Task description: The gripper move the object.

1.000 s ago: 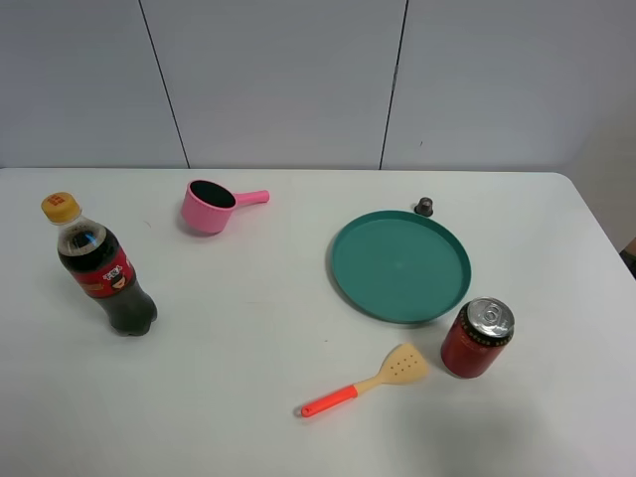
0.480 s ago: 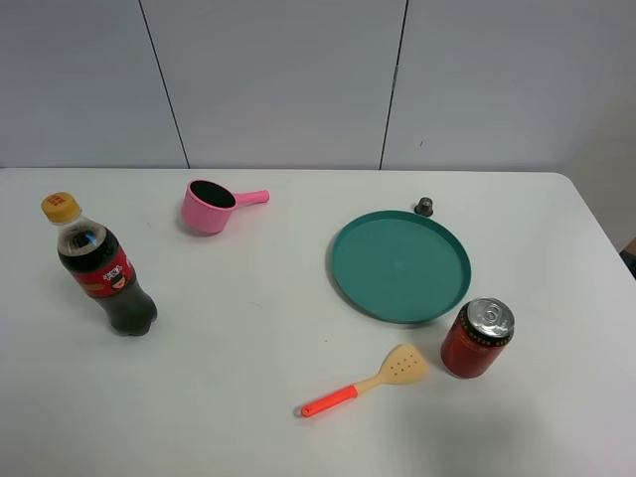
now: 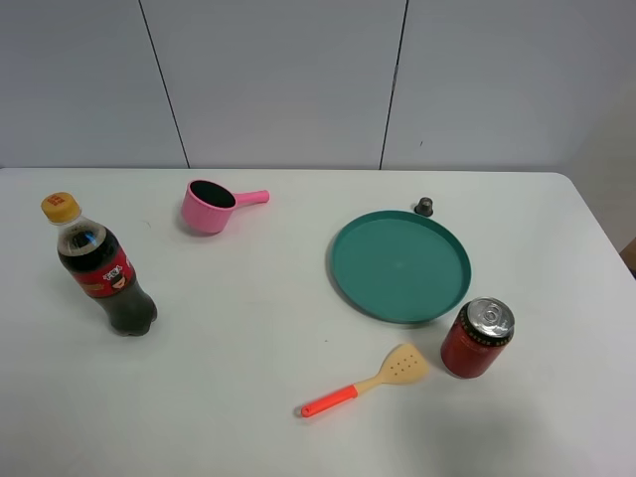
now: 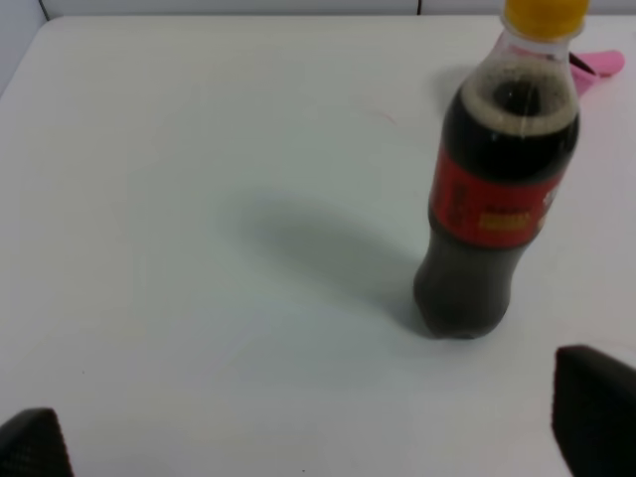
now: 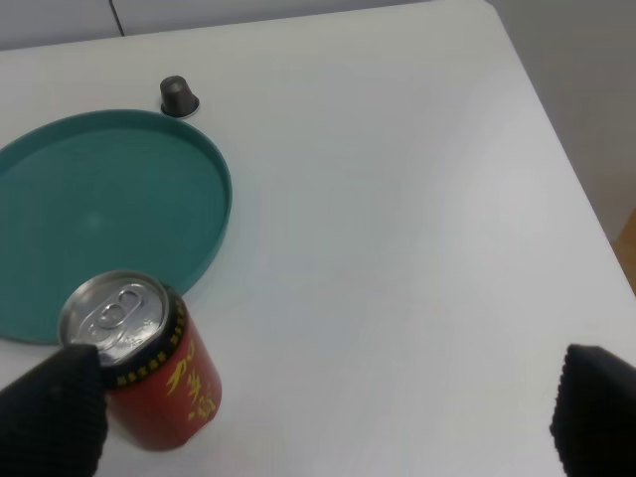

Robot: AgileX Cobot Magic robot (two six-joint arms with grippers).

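The red can [image 3: 477, 338] with a silver pull-tab top stands upright on the white table, just right of the spatula and near the green plate's front right rim. Neither arm shows in the exterior high view. In the right wrist view the can [image 5: 149, 368] stands close to one black fingertip [image 5: 50, 412]. My right gripper [image 5: 323, 412] is open wide and empty. My left gripper [image 4: 313, 437] is open and empty, facing the cola bottle [image 4: 497, 189] from a short way off.
The cola bottle [image 3: 101, 266] stands at the left. A pink scoop [image 3: 211, 205] lies at the back. The green plate [image 3: 399, 265] lies right of centre, with a small dark cap [image 3: 424, 207] behind it. An orange-handled spatula [image 3: 368, 381] lies in front.
A dark sliver at the right edge of the exterior high view has gone out of sight. The can and the other objects have not moved.
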